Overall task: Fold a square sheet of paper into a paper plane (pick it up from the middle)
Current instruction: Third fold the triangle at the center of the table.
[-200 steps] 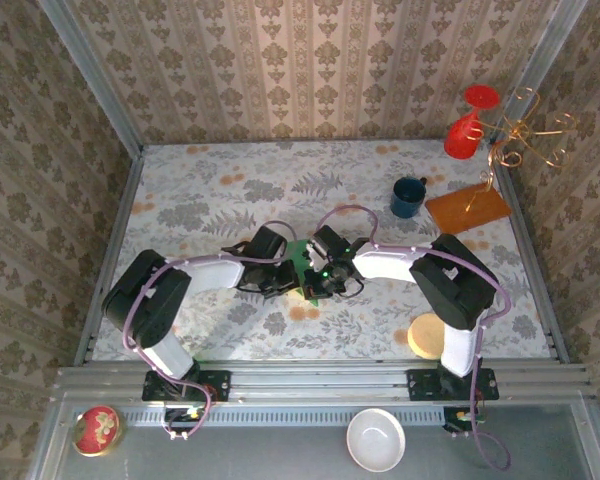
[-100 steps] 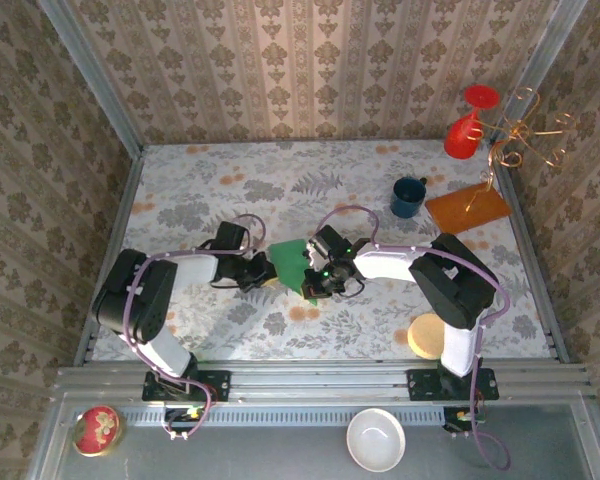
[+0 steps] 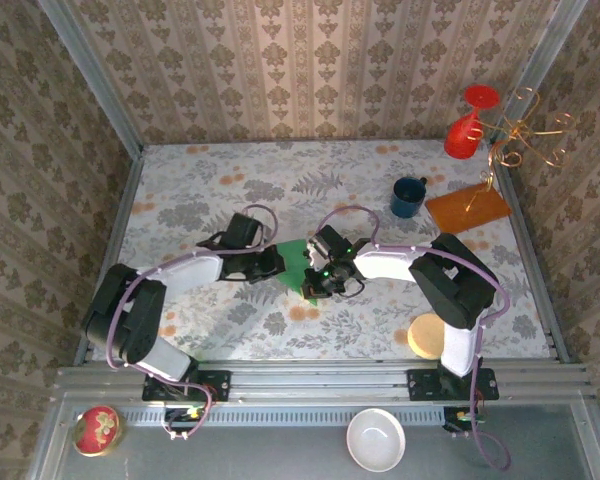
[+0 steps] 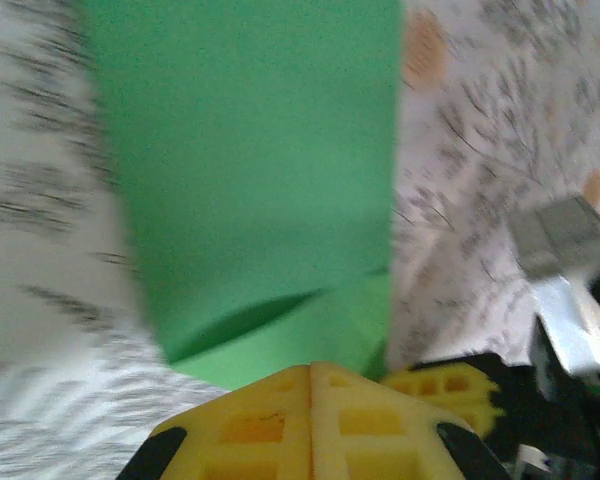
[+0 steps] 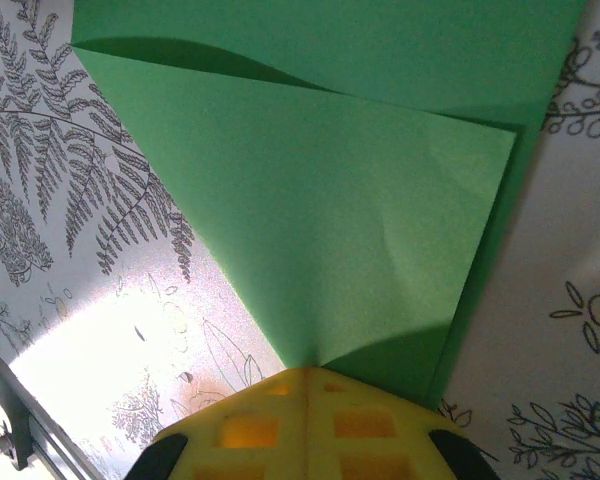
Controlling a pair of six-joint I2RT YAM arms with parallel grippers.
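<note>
Out by the left edge of the paper [image 3: 296, 262] on the table [image 3: 200, 190], my left gripper [image 3: 268, 264] has just slid back while my right gripper [image 3: 318, 280] stays on the folded corner, both shut tight, so one flap looks folded.

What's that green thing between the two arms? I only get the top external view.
Observer: A square sheet of paper. The right wrist view shows a triangular flap already folded over it.
Visitor: Is anything holding it?
Observer: The right gripper is shut on that flap's pointed tip.
Visitor: And the other arm?
Observer: The left gripper is shut but empty, raised a little above the table.
</note>
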